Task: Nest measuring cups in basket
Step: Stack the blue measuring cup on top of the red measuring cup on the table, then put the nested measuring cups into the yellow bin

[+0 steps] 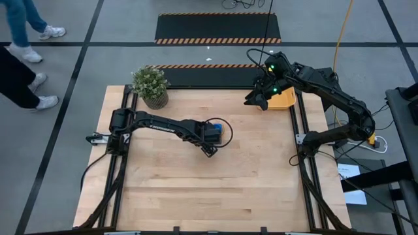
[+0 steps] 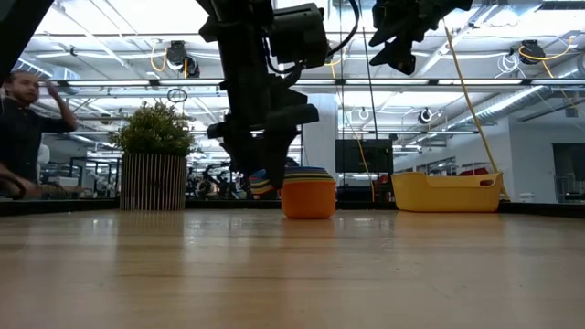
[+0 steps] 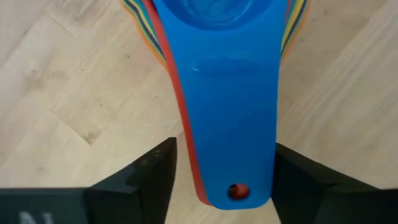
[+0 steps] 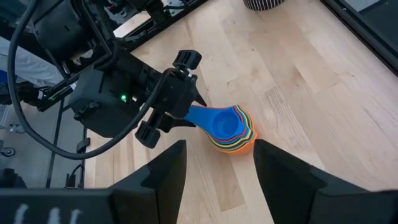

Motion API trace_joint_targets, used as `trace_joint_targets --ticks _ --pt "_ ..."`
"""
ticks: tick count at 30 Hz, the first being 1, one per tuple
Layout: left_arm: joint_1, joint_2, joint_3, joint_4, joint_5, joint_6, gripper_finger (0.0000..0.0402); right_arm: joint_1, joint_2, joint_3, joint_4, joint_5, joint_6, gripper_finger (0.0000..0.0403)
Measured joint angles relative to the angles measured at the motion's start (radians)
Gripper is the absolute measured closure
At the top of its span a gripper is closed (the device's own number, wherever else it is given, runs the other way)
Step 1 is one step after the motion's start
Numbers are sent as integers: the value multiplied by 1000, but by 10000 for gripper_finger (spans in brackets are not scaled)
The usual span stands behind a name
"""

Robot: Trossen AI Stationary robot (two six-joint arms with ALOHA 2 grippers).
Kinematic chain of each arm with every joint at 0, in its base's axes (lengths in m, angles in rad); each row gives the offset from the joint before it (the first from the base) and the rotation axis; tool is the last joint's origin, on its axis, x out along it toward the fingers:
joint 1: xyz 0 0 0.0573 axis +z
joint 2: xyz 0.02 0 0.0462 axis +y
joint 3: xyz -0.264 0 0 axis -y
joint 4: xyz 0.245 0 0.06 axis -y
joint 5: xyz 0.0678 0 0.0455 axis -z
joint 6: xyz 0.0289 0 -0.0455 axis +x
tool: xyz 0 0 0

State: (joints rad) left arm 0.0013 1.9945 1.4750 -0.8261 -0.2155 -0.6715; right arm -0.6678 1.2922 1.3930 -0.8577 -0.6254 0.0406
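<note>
High view: the left gripper (image 1: pixel 210 138) sits near the middle of the wooden table (image 1: pixel 196 196), over the measuring cups (image 1: pixel 217 128), of which only the blue top cup shows. The right gripper (image 1: pixel 259 98) hangs over the far right corner, above the yellow-orange basket (image 1: pixel 285 99); what lies inside the basket cannot be made out. A potted plant (image 1: pixel 151 85) stands at the far left corner. A person's legs and shoes (image 1: pixel 26 52) show on the floor beyond the table.

Low view: the measuring cups (image 2: pixel 308 194) stand as one nested stack on the table, orange outermost, with coloured rims layered above. The left gripper (image 2: pixel 263 174) reaches down just beside the stack. The basket (image 2: pixel 447 192) stands well apart from it; its contents are hidden by the wall. A person (image 2: pixel 27 128) stands to the left of the plant (image 2: pixel 153 155).

Left wrist view: the left gripper's fingers (image 3: pixel 146 180) stand open either side of the stacked flat handles (image 3: pixel 230 112), blue uppermost, red beneath, not touching them.

Right wrist view: the right gripper's fingers (image 4: pixel 165 180) are part open and hold nothing. Far below, the nested stack (image 4: pixel 231 129) lies on the table, its handles towards the left gripper (image 4: pixel 180 112).
</note>
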Motion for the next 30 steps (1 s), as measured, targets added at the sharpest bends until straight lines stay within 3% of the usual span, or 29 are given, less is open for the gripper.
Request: trace_joint_targets --ticks 8,12,15,23,27,30 --pt "-1 0 0 0 2 38 252 0 0 0 0 1 0 222" --pt "-1 0 0 0 2 41 260 0 0 0 0 1 0 222" --pt "-1 0 0 1 1 41 233 0 0 0 0 1 0 222" --pt "-1 -1 6 -61 -13 -48 100 0 0 0 -17 1 -1 222" --pt "-1 -2 37 -137 51 -98 51 0 0 0 -39 1 -1 222" --pt "-1 -2 60 -189 136 -166 40 0 0 0 -58 0 -1 222"
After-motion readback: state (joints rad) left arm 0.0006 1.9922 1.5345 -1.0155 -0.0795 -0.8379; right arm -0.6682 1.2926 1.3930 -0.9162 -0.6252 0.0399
